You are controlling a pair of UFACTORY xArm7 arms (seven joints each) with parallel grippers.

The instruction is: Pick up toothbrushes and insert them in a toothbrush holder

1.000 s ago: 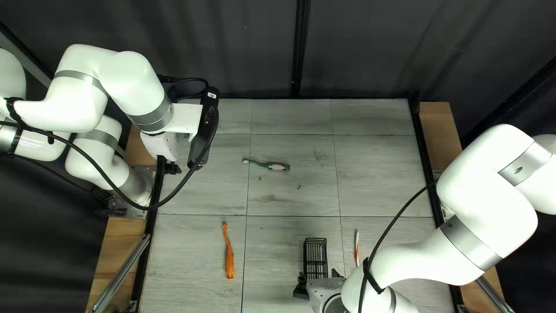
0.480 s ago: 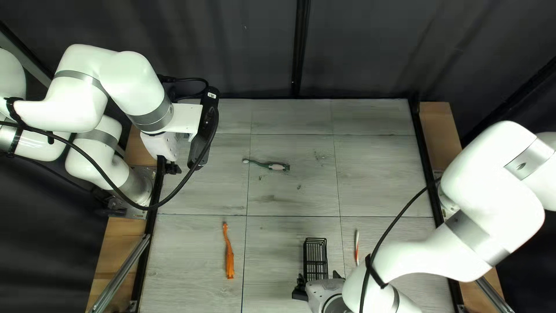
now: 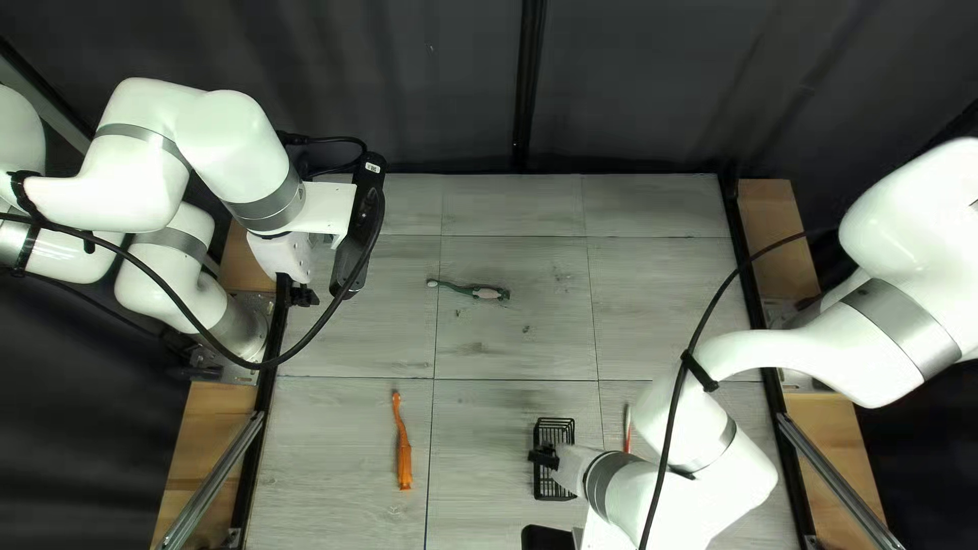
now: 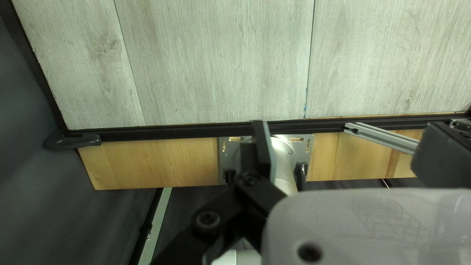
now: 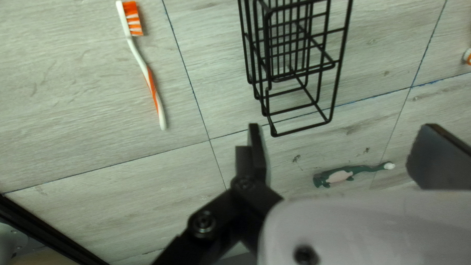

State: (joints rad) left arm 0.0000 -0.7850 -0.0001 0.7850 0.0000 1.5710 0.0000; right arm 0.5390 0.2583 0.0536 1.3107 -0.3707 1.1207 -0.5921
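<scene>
**Technician:** State what is obscured.

**Operator:** In my top left view, the right arm (image 3: 876,346) covers part of the white-and-orange toothbrush (image 3: 629,438). The right gripper (image 3: 543,458) overlaps the black wire toothbrush holder (image 3: 555,420); I cannot tell whether they touch. In my right wrist view, the holder is cut off by the picture's edge, as is a small orange-and-white item (image 5: 467,56) that I cannot identify.

**Technician:** Labels?

**Operator:** One small white label (image 3: 373,168) on the black housing beside the left gripper (image 3: 300,292). Its print is too small to read.

**Technician:** Count and locate.

**Operator:** Toothbrushes: three, on the surface (image 3: 514,351). The green toothbrush (image 3: 474,290) lies toward the far edge. The orange toothbrush (image 3: 403,453) lies left of the holder in the top left view; the white-and-orange one lies to the holder's right. Holders: one. Grippers: two.

**Technician:** Jaw status?

**Operator:** Right jaws: released, standing apart; my right wrist view shows the green toothbrush beyond them, seen through the gap. Left jaws: released, standing apart. My left wrist view shows a metal mounting plate (image 4: 226,167) on wooden board (image 4: 147,164) along the surface's edge.
</scene>
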